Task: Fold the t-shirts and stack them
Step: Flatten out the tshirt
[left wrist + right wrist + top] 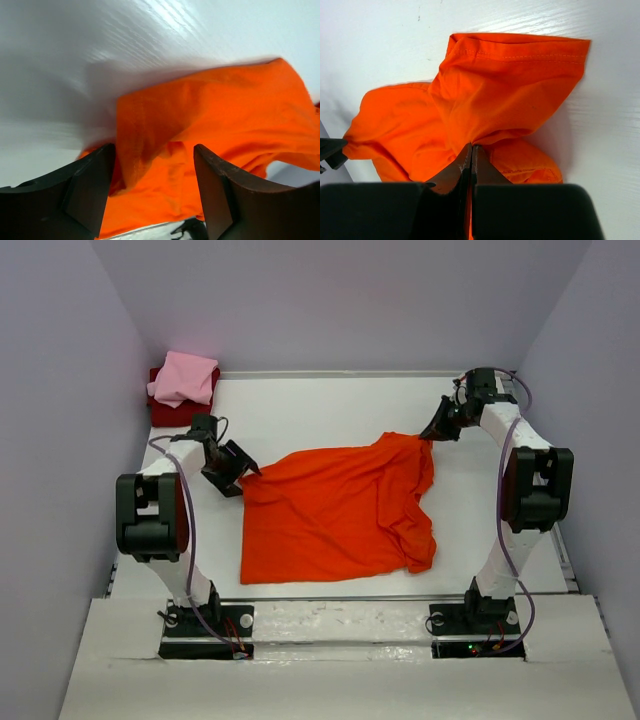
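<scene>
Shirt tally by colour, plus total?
orange-red t-shirt: 1
light pink t-shirt: 1
dark red t-shirt: 1
Total: 3

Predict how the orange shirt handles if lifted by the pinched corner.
Likely floppy: the orange t-shirt bunches into folds where the right gripper pinches it, so it should drape, not hold shape. Probably light: the cloth looks thin. Pushed, it would likely ruck up rather than slide.
</scene>
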Controlling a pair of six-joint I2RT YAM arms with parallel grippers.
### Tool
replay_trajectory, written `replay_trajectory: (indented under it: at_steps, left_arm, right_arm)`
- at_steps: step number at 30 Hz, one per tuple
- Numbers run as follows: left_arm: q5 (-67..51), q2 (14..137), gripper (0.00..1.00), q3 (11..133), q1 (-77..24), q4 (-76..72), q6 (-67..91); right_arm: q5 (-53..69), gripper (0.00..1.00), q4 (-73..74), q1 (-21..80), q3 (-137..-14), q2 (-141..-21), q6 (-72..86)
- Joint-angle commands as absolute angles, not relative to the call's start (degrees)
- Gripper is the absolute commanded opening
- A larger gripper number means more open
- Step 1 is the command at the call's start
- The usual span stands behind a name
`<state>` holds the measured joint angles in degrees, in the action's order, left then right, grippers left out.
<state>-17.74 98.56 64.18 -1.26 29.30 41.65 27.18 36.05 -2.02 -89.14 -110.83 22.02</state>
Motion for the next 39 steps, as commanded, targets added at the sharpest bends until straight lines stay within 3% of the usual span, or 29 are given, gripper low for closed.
replay_trajectory:
  at_steps: [1, 8, 21, 28, 39]
  left_arm:
    - [-30.75, 97.48, 0.74, 56.97, 4.03, 22.26, 47.53]
    - [-29.71, 93.34, 0.74, 51.68, 7.82, 14.24, 55.10]
    - [-29.18, 93.78, 0.73, 55.28, 10.63, 12.04, 57.22]
    - [-33.66, 93.78, 0.68, 48.52, 10.90, 1.06, 63.01]
    - [-35.51, 92.03, 0.68, 46.23, 10.90, 2.37, 63.46]
  right_arm:
    - [28.74, 0.00, 36.21, -2.11, -90.70, -110.92, 21.36]
    - [29.18, 0.00, 36.30, -2.11, -90.97, -110.83, 21.36]
    - [29.71, 0.00, 36.30, -2.11, -90.88, -111.09, 21.18]
    - [29.80, 0.00, 36.47, -2.11, -91.23, -111.53, 21.18]
    - [30.15, 0.00, 36.65, -2.11, -92.02, -112.32, 21.36]
